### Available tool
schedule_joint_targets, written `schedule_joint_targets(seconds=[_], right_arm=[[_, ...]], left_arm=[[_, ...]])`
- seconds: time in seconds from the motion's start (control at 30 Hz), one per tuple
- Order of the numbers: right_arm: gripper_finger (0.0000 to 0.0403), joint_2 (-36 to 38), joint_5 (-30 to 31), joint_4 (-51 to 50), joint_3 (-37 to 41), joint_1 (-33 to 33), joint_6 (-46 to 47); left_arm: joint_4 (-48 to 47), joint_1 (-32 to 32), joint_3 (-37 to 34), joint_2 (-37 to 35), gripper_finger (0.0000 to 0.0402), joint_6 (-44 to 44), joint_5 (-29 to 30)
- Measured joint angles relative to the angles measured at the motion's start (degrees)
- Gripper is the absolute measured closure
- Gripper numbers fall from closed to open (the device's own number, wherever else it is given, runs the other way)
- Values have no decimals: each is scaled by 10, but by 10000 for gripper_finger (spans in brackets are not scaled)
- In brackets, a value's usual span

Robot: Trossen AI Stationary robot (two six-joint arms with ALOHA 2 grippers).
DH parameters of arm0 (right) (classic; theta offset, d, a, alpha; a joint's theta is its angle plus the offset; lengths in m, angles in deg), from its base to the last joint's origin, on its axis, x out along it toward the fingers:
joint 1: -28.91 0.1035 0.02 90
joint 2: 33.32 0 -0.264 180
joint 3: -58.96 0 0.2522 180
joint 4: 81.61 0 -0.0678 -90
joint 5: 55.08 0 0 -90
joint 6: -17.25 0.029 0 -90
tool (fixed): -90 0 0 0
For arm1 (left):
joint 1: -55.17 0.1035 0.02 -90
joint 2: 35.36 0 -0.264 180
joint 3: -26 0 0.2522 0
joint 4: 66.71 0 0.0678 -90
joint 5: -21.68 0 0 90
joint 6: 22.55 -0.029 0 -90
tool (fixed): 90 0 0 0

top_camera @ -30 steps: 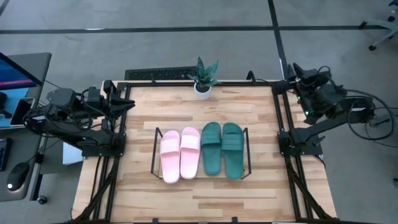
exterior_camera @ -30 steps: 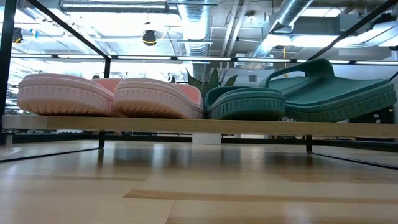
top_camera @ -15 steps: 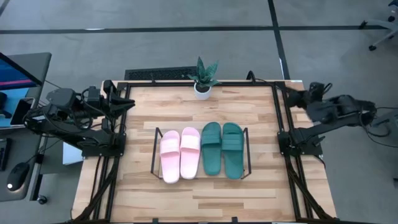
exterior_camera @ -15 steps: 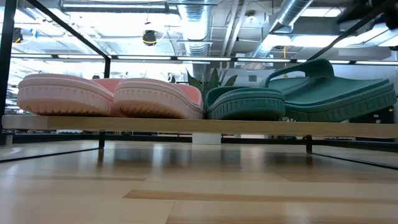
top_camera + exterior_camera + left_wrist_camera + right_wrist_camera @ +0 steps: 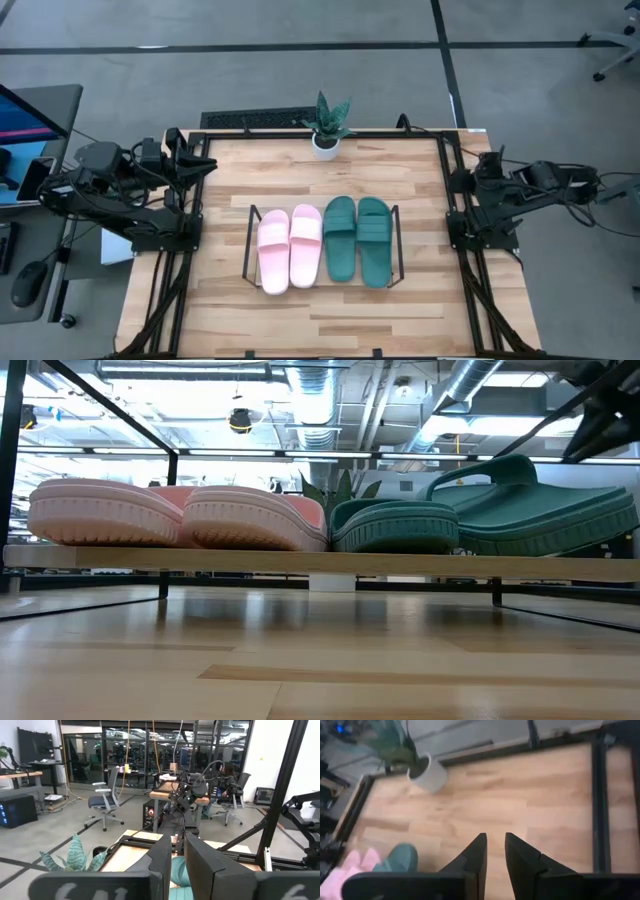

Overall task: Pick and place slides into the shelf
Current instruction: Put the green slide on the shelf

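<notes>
Since the earlier frame we see our right gripper (image 5: 478, 168) swing down to the table's right edge, fingers nearly together, grasping nothing. Left gripper (image 5: 207, 165) sits mid-left, likewise empty. All four slides (image 5: 322, 241) rest on the shelf (image 5: 249, 240), center frame.

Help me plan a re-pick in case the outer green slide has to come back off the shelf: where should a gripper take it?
Probably the wide strap of the outer green slide, from above: it arches over the footbed, so fingers can pinch it. Its sides are poor; the other green slide touches one and the shelf end loop crowds the other.
</notes>
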Motion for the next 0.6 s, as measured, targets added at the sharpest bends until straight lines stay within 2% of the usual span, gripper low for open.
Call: schedule_joint_targets(seconds=[0.27,0.43,0.6], right_arm=[[363,21,-95,91,64,1,-6],[396,24,-105,124,91,1,-6],[400,24,-149,163,91,10,-35]], left_arm=[[0,0,0,0,361,2,0],[0,0,0,0,361,2,-3],[0,0,0,0,361,2,-4]])
